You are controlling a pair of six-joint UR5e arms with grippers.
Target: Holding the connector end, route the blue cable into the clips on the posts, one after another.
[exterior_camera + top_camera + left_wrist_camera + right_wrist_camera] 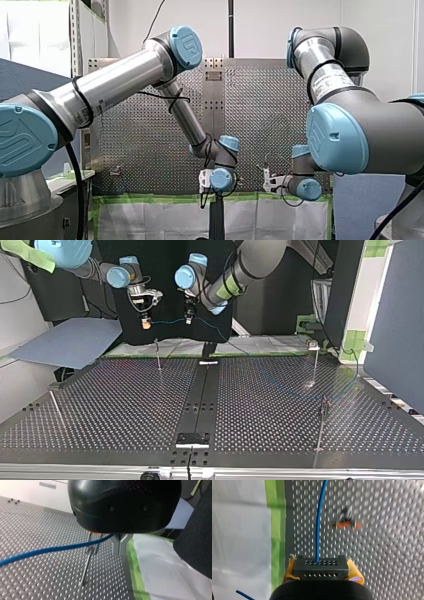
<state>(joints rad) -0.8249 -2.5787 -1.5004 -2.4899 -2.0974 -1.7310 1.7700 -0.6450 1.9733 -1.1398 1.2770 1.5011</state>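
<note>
Thin blue cable (167,320) is up in the air over the far edge of the perforated metal table (125,410), strung nearly level between the 2 grippers; past my left gripper (189,317) it droops down toward the top view's right and onto the table. One end goes into a small black perforated block (321,567), probably the connector end. My right gripper (145,322) is clamped tight on that block, yellow pads (355,573) on either side of it, cable running straight ahead. The cable passes right at my left gripper; whether that one is closed on it or only guiding it I cannot tell. 4 thin metal posts in the top view: far left (158,354) just below and ahead of the held span, far right (316,362), near right (321,427), near left (55,407). The cable looks seated in no clip, so I judge 0 of 4 done, all routing still left; the far-left post looks like the likely first one. Small orange blur beside the cable in the right wrist view, maybe a clip, unsure. Writing: blue joint cap (186,46) on my left arm carries a moulded mark that reads roughly as UR; white label (330,82) on my right arm is too small to read.
</note>
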